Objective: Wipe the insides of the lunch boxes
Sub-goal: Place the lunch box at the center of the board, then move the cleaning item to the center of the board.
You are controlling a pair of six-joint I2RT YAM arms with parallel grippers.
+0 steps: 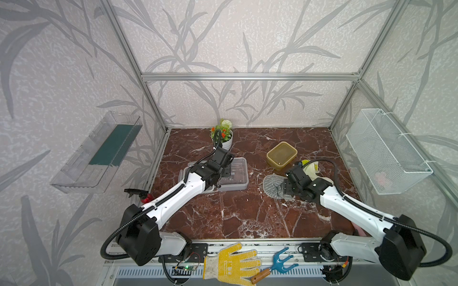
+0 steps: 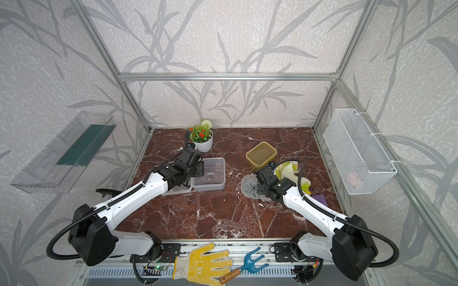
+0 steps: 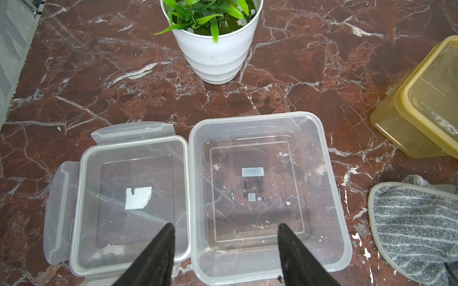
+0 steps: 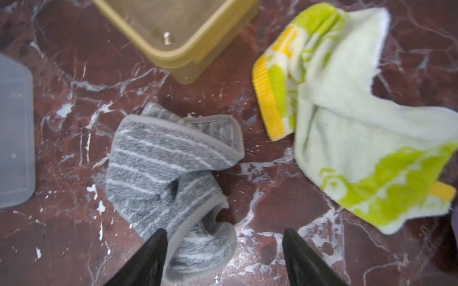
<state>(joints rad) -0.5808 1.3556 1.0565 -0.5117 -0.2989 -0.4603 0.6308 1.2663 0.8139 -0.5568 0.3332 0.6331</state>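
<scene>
A: Top views, item one?
B: We list the clear lunch box [image 1: 235, 173], lid off, mid-table under the left gripper [image 2: 198, 170]; the amber lunch box [image 2: 261, 154], lid off, stands well apart near the back.

A: Left wrist view?
B: We see the clear box open, a barcode label showing through its base, its clip lid [image 3: 128, 198] touching alongside. Jaws apart, empty.

A: Right wrist view?
B: We see the right gripper [image 4: 224, 247], jaws apart, over the grey striped cloth [image 4: 171, 173], beside a green-yellow towel [image 4: 359, 123].
</scene>
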